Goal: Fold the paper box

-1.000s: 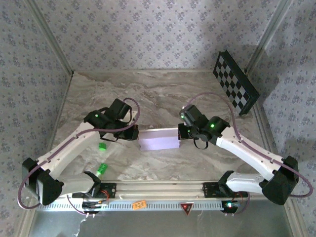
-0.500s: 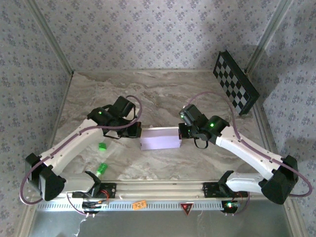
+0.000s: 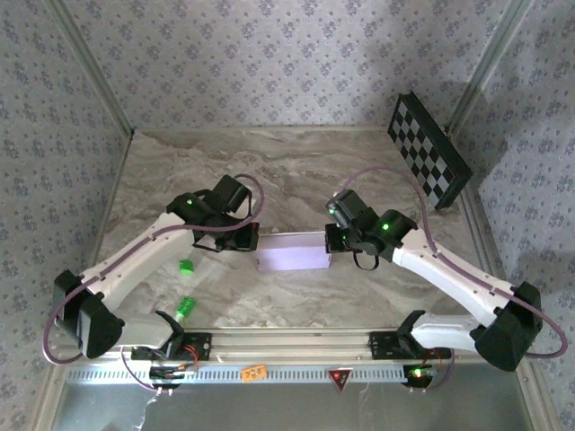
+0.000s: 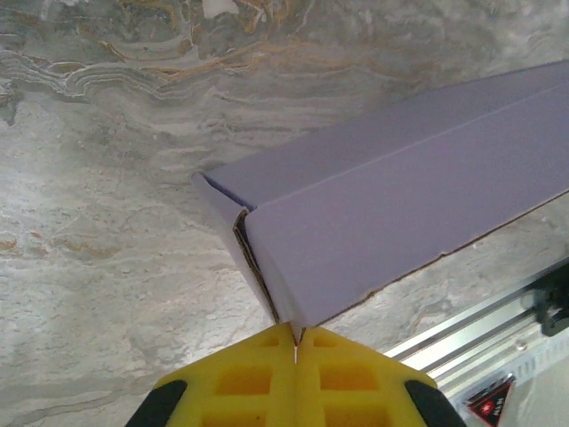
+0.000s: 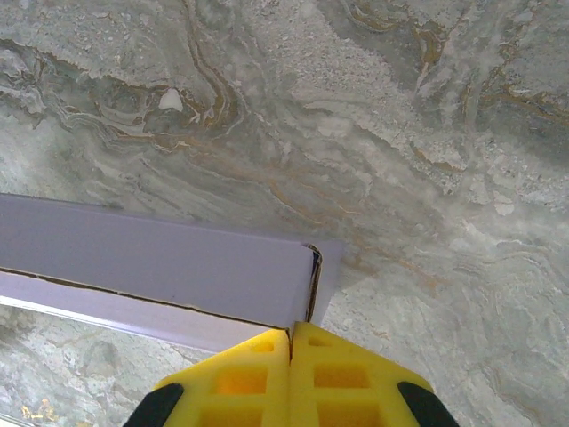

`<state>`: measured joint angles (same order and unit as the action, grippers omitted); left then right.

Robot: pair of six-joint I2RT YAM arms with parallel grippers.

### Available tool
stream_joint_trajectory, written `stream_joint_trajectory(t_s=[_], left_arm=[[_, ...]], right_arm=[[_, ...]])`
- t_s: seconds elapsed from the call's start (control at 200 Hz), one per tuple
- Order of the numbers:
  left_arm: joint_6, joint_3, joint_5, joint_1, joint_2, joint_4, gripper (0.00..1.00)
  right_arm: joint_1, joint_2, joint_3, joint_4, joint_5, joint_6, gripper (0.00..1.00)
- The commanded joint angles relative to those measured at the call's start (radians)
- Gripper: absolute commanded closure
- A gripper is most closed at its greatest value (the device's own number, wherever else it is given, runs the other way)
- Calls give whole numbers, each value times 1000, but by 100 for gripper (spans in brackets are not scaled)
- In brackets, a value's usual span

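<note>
Closest to us, beside the left arm's base, two small green pieces (image 3: 184, 307) lie on the table (image 3: 296, 171), well apart from the work; we cannot tell what they are. A little further in, the paper box (image 3: 292, 252) is held up above the middle of the table, lavender side up, its length running left to right between the two grippers. The left gripper (image 4: 295, 334) is clenched, yellow pads pressed together on the thin cardboard. Its tip is against the box's left end, where a tucked flap shows a dark seam at the corner. The right gripper (image 5: 291, 336) is likewise clenched on the thin cardboard, its tip at the right end, where a small flap stands slightly proud of the wall.

We judge the box nearly formed, and the step in hand to be pressing the end flaps home. To do it well we should push from both ends at once, so each arm braces the box against the other. The tips should sit low and square to the end walls, and the press should be gentle, since thin cardboard buckles. We should also watch the long seam along the box's side, which shows a thin dark gap. Furthest off, the checkerboard panel (image 3: 429, 162) leans at the right wall, well apart from everything
</note>
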<state>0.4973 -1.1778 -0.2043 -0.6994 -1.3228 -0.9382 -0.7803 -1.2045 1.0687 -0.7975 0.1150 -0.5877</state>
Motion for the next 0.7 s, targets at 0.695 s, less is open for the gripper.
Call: stream_joint_trajectory(t_s=[0.695], left_arm=[[27,-29,53,4,144,33,68]], right_arm=[[-7,11,-64,38,-20,-30,99]])
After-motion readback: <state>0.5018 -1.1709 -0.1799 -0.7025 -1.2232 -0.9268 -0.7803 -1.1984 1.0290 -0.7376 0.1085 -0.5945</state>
